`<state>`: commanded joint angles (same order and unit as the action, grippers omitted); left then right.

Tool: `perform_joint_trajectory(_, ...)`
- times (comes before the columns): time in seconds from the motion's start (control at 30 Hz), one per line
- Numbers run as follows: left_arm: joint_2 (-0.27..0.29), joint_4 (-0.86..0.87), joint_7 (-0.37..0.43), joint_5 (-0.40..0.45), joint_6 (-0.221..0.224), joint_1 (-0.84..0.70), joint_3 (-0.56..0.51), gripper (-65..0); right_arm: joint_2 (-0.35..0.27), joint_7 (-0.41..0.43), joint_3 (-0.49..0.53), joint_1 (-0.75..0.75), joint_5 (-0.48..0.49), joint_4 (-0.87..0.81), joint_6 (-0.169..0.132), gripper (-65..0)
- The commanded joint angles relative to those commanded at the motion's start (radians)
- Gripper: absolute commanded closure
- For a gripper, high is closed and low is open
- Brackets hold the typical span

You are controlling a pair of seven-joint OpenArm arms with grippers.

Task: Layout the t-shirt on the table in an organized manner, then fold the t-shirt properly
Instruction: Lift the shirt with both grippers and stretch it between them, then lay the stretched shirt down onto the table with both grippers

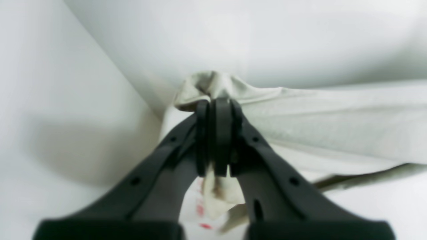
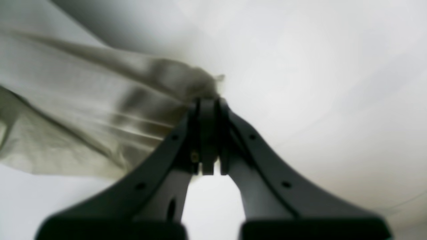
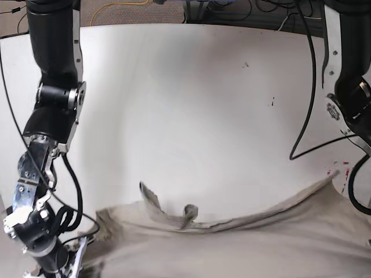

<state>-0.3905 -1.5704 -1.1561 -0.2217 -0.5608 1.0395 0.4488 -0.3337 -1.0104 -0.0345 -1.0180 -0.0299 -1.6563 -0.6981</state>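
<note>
both arms pinch the t-shirt (image 3: 243,246) over the bench (image 3: 191,92)
left end effector (image 1: 217,103) and right end effector (image 2: 208,101) each clamp a bunched edge; shirt's lower part is cut off.

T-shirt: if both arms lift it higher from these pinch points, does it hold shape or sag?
Probably sags: the t-shirt already dips and bunches between the right gripper and left gripper. Folds fan out from each shut pinch, so it looks floppy. It likely drags easily across the glossy table.
</note>
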Motion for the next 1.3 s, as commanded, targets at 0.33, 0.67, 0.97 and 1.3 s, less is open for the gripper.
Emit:
perform_joint_trajectory(0.33, -0.002, 0.003, -0.029, 0.000, 0.000, 0.146, -0.002, 0.0, -0.041, -0.095, 0.005, -0.183, -0.006, -0.005, 0.000, 0.0)
perform_joint_trajectory(0.67, -0.002, -0.031, -0.041, -0.002, -0.002, 0.006, 0.000, 0.0, -0.080, -0.158, -0.058, 0.031, -0.006, -0.218, 0.000, 0.0)
perform_joint_trajectory(0.97, 0.000, -0.155, -0.041, -0.002, -0.017, -0.292, 0.002, 0.0, -0.017, -0.173, -0.216, 0.454, -0.006, -0.365, 0.000, 0.0)
perform_joint_trajectory(1.3, 0.005, -0.264, -0.041, -0.002, -0.109, -0.640, 0.101, 0.0, 0.121, -0.173, -0.396, 0.756, -0.003, -0.381, 0.000, 0.0)
